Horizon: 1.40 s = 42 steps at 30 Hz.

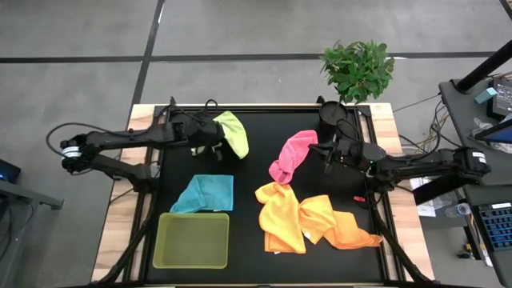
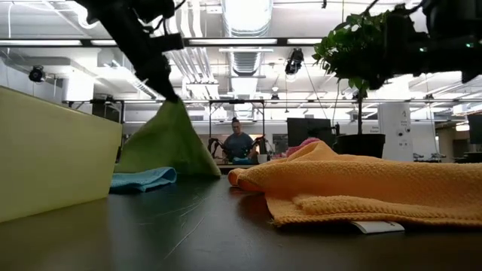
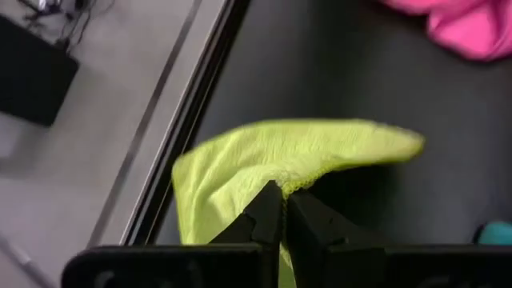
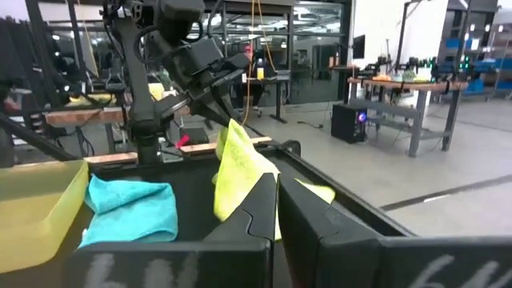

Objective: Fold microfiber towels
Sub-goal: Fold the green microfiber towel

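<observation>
Currently: left gripper (image 1: 214,142) pinching lime green towel (image 1: 233,132), upper centre of the high view; right gripper (image 4: 276,192) closed, empty, right side.

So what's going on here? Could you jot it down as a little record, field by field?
Left gripper: shut on the lime green towel, holding it up by one edge so it hangs to the table
Right gripper: shut, empty, beside the pink towel
Light blue towel: lying crumpled next to the lime-green tray
Pink towel: crumpled, touching the orange towel
Potted plant: far corner of the black table
Folded so far: none
</observation>
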Each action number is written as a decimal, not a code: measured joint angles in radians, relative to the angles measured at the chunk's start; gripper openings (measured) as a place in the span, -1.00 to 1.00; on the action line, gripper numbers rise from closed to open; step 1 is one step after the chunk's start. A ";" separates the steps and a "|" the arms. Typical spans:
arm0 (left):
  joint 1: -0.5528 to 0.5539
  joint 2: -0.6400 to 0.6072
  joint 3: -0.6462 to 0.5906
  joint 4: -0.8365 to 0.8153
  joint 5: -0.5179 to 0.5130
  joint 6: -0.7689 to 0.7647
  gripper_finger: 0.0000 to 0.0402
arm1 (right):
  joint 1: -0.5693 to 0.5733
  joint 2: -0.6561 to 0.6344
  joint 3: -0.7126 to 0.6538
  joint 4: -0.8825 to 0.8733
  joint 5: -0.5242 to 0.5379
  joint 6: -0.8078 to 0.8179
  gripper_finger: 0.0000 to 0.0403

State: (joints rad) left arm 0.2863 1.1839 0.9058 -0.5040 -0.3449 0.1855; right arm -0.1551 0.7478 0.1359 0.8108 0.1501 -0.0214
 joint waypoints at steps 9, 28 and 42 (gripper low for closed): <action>-0.001 -0.011 -0.001 0.060 0.045 -0.050 -1.00 | 0.000 0.209 0.212 -0.028 0.000 -0.127 -0.96; -0.010 -0.010 -0.010 0.132 0.053 -0.077 -1.00 | 0.000 0.678 0.627 -0.154 -0.016 -0.110 -0.84; -0.012 -0.010 -0.016 0.131 0.053 -0.101 -1.00 | 0.022 0.957 0.818 -0.178 -0.028 0.038 -0.15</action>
State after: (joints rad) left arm 0.2741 1.1736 0.8898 -0.3733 -0.2924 0.0845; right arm -0.1332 1.7051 0.9543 0.6325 0.1218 0.0166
